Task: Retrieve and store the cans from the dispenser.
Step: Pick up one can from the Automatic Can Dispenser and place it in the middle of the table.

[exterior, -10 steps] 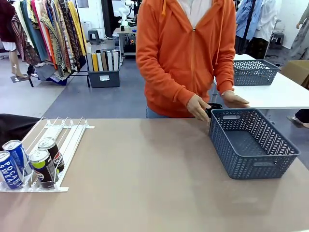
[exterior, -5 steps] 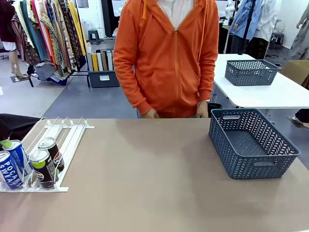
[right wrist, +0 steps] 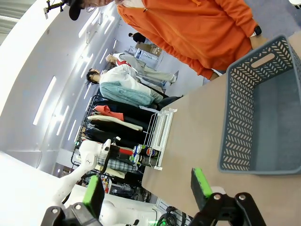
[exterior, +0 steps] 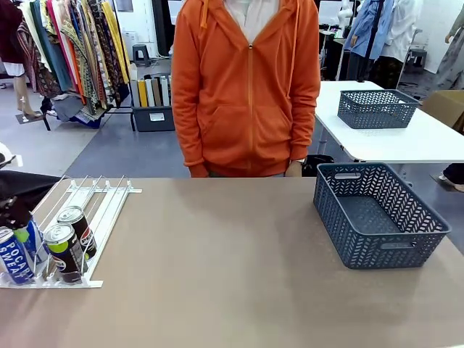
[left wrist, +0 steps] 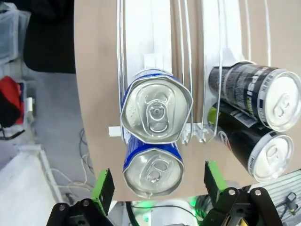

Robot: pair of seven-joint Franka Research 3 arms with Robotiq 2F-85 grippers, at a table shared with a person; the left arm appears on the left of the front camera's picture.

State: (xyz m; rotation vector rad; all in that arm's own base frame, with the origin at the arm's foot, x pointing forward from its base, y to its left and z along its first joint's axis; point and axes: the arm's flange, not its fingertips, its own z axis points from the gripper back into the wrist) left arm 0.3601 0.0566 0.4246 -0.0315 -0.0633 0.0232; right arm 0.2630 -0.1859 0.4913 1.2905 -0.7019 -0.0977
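The left gripper (left wrist: 157, 184) hangs spread wide right above the two blue cans (left wrist: 156, 110), green pads either side of their lane and, as far as this angle lets me judge, not touching them. The two dark cans (left wrist: 256, 94) stand in the next lane of the white dispenser (exterior: 98, 206) at the table's (exterior: 217, 275) near-left. The right gripper (right wrist: 146, 188) is spread apart too, empty, beside the grey basket (right wrist: 263, 122).

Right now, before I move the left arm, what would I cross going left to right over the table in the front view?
Blue can → dark cans → bare tabletop → grey basket.
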